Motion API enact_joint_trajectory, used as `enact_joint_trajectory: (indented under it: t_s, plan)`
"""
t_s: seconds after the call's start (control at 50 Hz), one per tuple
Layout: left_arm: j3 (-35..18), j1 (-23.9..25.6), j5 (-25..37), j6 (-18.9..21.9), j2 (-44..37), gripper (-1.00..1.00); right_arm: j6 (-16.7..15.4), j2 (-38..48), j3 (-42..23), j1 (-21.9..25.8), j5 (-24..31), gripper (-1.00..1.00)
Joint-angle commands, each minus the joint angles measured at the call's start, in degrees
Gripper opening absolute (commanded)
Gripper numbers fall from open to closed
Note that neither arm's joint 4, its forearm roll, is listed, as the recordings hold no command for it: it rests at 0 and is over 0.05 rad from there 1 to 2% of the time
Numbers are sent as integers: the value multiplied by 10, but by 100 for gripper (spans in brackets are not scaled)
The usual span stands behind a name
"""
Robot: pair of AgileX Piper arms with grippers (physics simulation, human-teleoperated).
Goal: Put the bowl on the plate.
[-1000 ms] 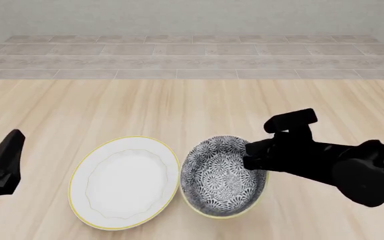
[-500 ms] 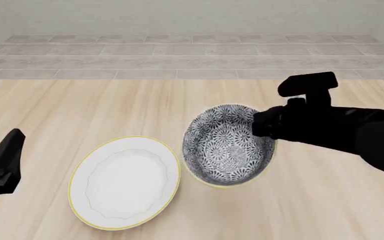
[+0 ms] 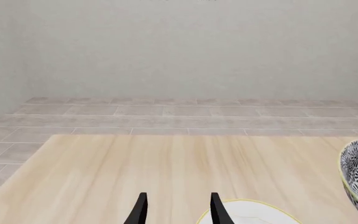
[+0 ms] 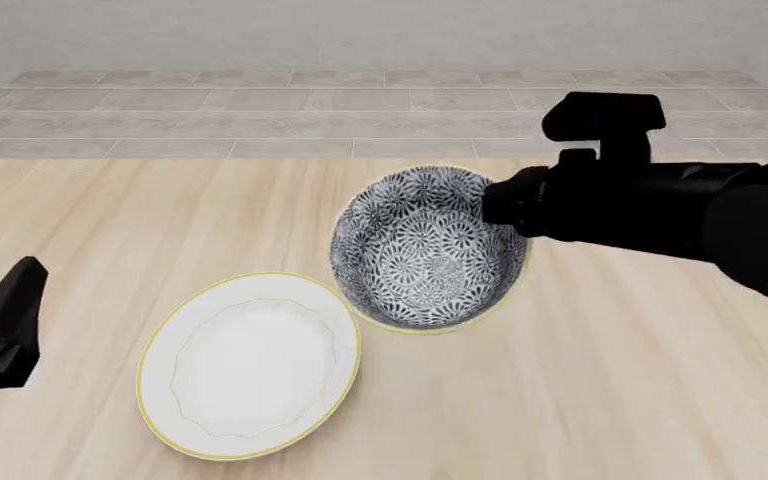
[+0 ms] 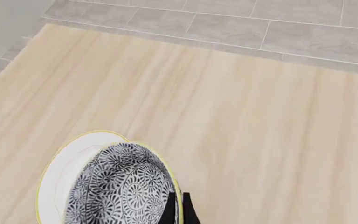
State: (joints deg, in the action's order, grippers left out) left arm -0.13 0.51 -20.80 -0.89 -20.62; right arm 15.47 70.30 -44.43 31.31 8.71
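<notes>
Right claw [image 4: 507, 215] clamped on the bowl's right rim, one finger [image 5: 168, 211] inside and one outside the wall in the right wrist view. Carries the bowl [image 4: 424, 248] clear of the desk [image 4: 651, 400], tilted so the patterned inside faces the front camera. Over the last second has risen off the wood and swung toward the far edge and a little toward the left edge; a second ago sat flat on the desk just right of the plate, rims almost touching. Means the pick-up is done and the carry has begun, probably an arc up and over the plate's rim rather than a slide.

Hangs beyond the plate's far-right rim in the front view, slightly overlapping it in the picture, but lifted, so apart from it. Plate [image 4: 249, 365] unmoved, flat near the front edge, left of middle. Still needs travel toward the front-left and a levelling of the bowl before lowering, judging by the tilt.

Left claw [image 3: 175, 212] idle by the left edge, fingers parted, holding nothing, with a sliver of plate just beside one tip in its own view.
</notes>
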Motion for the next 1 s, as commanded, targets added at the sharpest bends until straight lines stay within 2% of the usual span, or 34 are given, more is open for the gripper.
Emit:
enact_joint_trajectory:
  t_s: [0.02,0.42,0.74,1.0]
  plan:
    - [0,-1,6,0,9,100,24,21,-33,26,2,-100]
    - [0,-5,4,-1,9,100,46,66,-85,62,5,-100]
    - [0,-5,45,3,50,100,62,109,-136,93,5,-100]
    - [0,-6,72,2,78,100,71,145,-164,101,-2,-100]
